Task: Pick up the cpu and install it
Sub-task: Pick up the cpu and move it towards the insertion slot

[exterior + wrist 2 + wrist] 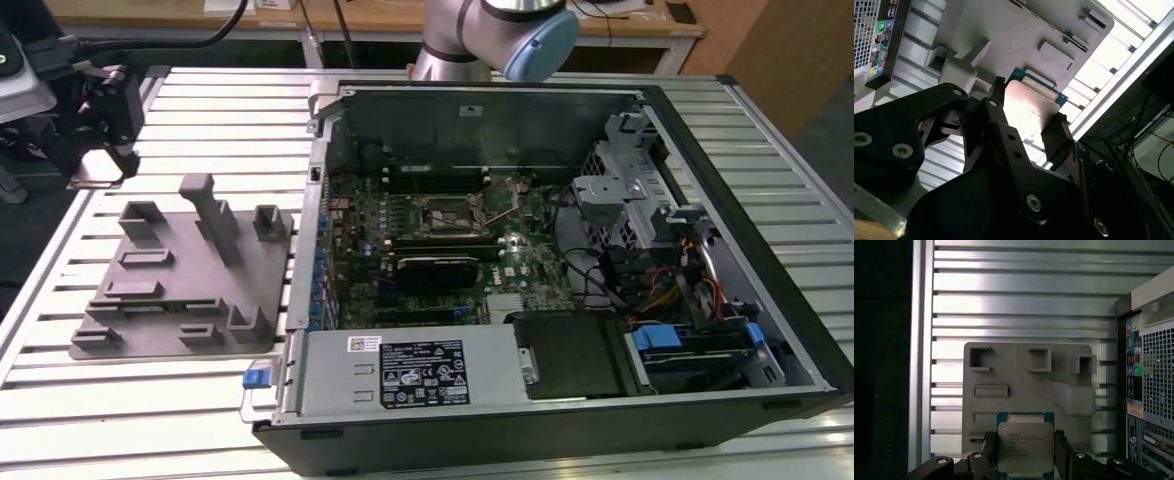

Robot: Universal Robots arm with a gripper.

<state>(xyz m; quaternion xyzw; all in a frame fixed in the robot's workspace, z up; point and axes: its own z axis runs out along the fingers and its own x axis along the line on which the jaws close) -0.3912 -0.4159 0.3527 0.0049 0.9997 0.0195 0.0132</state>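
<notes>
Silvery cpu [1025,445] secured: clamps it tight in pincer [1025,461] by grey tray [1019,371]; pickup done, not yet seated in motherboard socket [446,211].

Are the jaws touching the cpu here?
Touching. In the first wrist view the jaws of the gripper sit against opposite edges of the cpu, no gap.

In the first wrist view the 2 fingers [1061,452] run off the picture's edge, and the cpu [1025,447] between them hides part of the grey tray [1019,372] beyond. In the second wrist view both fingers cover the cpu's side edges, and glare washes out its top. In the exterior view, what the gripper [104,170] has between its fingers is too small to tell.
</notes>
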